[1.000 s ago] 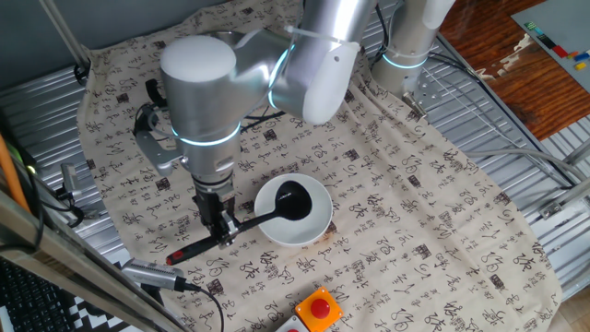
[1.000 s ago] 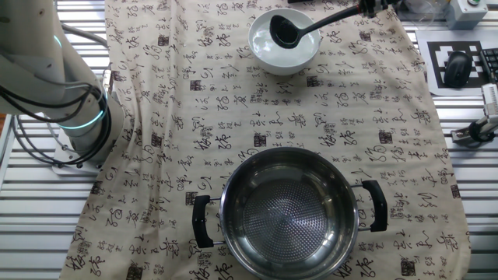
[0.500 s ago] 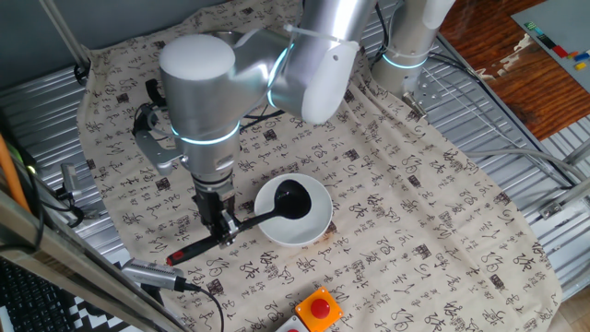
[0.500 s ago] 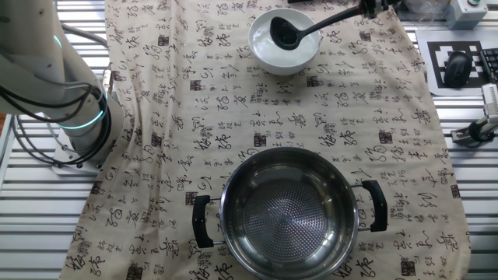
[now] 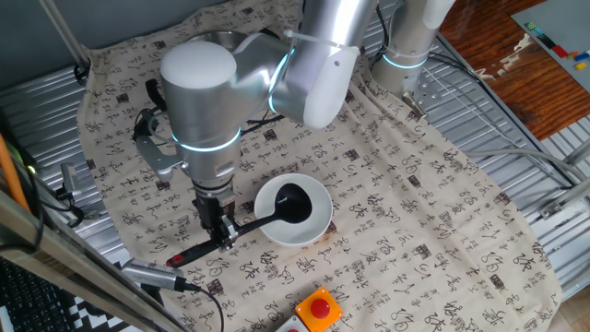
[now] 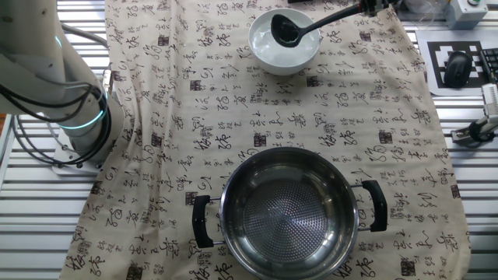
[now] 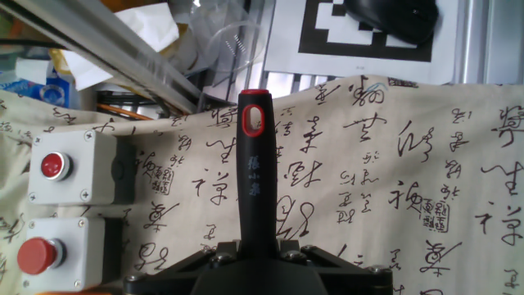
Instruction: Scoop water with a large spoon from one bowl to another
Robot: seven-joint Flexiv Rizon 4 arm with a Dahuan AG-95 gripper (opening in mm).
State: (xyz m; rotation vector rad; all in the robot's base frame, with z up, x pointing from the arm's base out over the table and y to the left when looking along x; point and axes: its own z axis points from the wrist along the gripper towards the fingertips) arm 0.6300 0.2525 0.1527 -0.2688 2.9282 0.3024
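End effector (image 5: pixel 222 234) clamped on large spoon (image 5: pixel 249 221) handle, lower left; cup sits inside white bowl (image 5: pixel 313 227).

The counter (image 6: pixel 31 225) is ribbed metal, draped with a beige cloth (image 6: pixel 257 117) printed with black characters. On the cloth stand the white bowl (image 6: pixel 283 43) and, well apart, the steel bowl (image 6: pixel 289 210). Grey button boxes (image 7: pixel 74 168) rest at its edge.

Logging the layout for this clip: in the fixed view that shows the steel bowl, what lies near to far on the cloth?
Steel bowl nearest, then the white bowl with the ladle cup in it, then the gripper at the far edge, shut on the ladle handle.
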